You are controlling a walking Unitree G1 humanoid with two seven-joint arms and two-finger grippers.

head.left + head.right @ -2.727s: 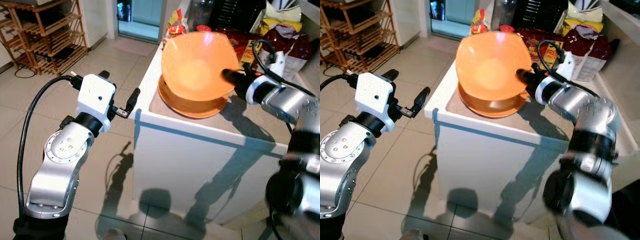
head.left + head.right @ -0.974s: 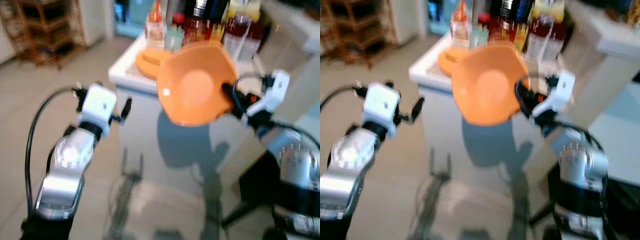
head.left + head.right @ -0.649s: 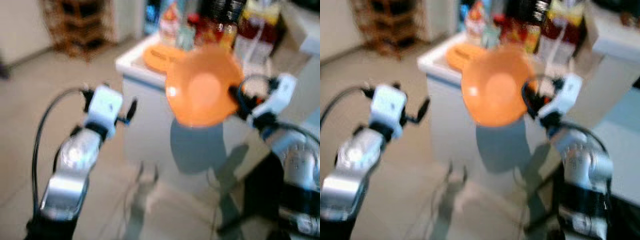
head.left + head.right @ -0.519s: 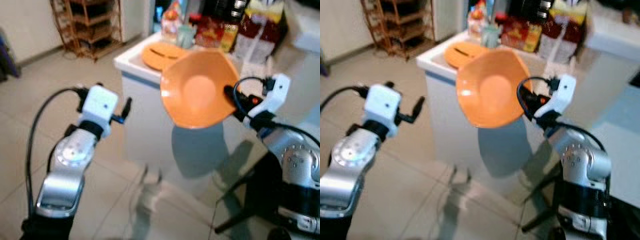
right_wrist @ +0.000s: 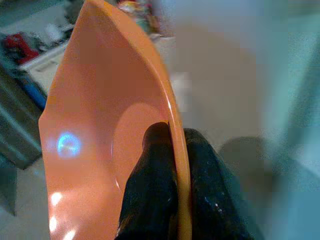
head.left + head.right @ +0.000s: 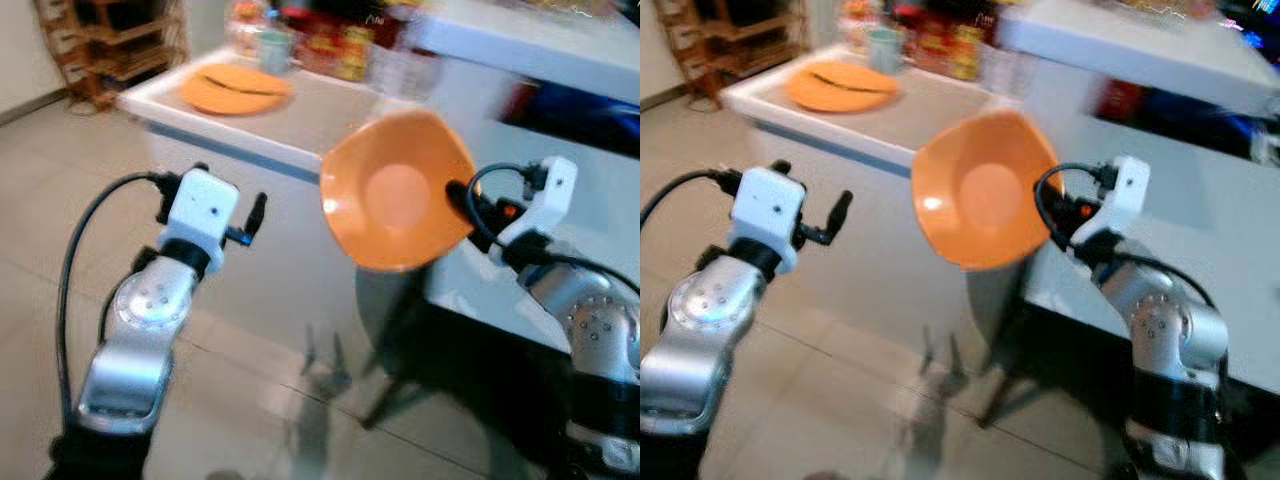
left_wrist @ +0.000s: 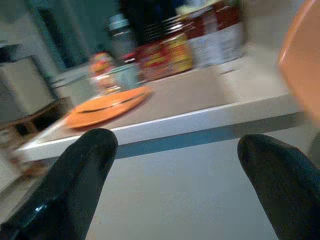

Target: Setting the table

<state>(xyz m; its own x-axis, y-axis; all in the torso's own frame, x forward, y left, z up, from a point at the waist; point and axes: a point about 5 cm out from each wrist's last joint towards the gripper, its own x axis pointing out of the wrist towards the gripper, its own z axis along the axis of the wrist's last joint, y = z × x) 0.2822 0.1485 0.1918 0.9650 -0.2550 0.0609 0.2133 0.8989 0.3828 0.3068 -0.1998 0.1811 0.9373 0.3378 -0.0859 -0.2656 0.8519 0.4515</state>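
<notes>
Orange bowl (image 6: 398, 203): held in the air in front of the white tabletop (image 6: 330, 110), off its near edge and not touching it. The bowl is tipped on edge, its hollow facing back toward the robot's head and slightly to the robot's left. Nothing is visible inside it. Its shape is broad and shallow with an angular rim; no clear long axis can be made out.

Right claw (image 5: 172, 165): clenched on the orange bowl, one black finger inside the rim and one outside, at the rim edge farthest from the tabletop's far left corner.

Left claw (image 7: 175, 165): released, fingers spread wide with nothing between them, held in the air short of the tabletop's near edge and pointing toward it.

On the tabletop, toward its far left corner, lies an orange plate (image 6: 236, 89), flat. Behind the plate stands a pale green cup (image 6: 273, 47); its contents cannot be seen. Further along the back of the tabletop stands a row of jars and packets (image 6: 340, 45), too blurred to identify individually.

Surroundings: a beige tiled floor (image 6: 60, 220) lies below the tabletop's near edge. A wooden shelf rack (image 6: 105, 40) stands beyond the tabletop's left end. A raised white counter (image 6: 540, 45) runs to the right of the tabletop, apparently higher, though blur limits certainty.
</notes>
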